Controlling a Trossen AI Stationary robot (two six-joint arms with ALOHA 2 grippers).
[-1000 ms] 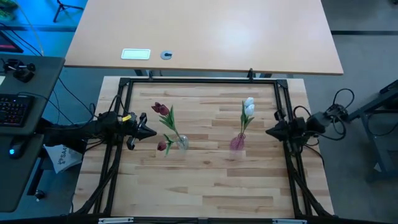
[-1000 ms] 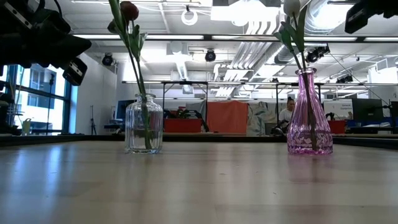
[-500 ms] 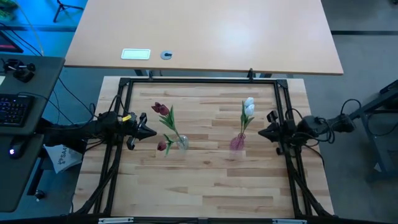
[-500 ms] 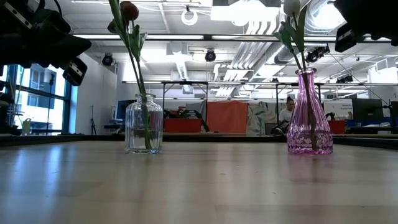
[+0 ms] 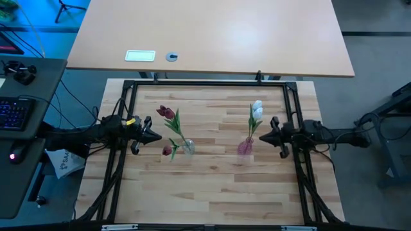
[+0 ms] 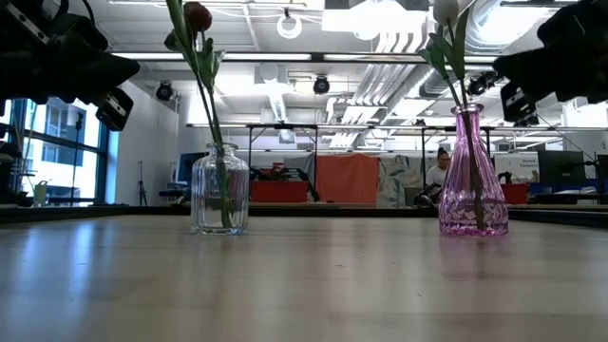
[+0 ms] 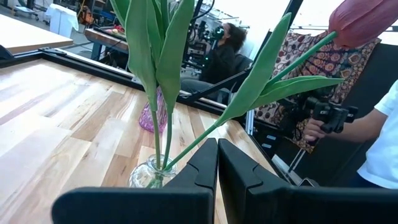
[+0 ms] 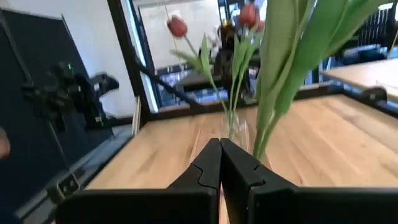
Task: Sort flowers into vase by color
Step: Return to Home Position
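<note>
On the wooden table [image 5: 212, 186], the red tulips [image 5: 166, 112] stand in a clear glass vase [image 5: 188, 147] left of centre. One red head hangs just beside that vase on the left arm's side. The white tulips [image 5: 257, 109] stand in a pink glass vase [image 5: 244, 147] right of centre, well apart from the clear one. Both vases are upright.

A black frame [image 5: 205, 83] borders the table. Behind it, a beige desk [image 5: 225, 32] carries a white card [image 5: 140, 56] and a small round object [image 5: 171, 56]. A keyboard [image 5: 14, 113] sits off the table's left side. Nothing stands between either gripper and its nearest vase.

The left gripper [image 5: 156, 136] hangs above the table, near the clear glass vase and pointing at it. Its wrist view shows the fingers [image 7: 205, 171] pressed together with nothing between them. The right gripper [image 5: 261, 136] hangs just beside the pink glass vase and points at it. Its fingers [image 8: 211, 165] are likewise closed and empty. Neither gripper touches a stem or a vase.

The low view shows both grippers held above the vase mouths, which the high view cannot show. The left wrist view alone shows a person's hand [image 7: 314, 129] holding a dark device [image 7: 331, 115] beyond the table.
</note>
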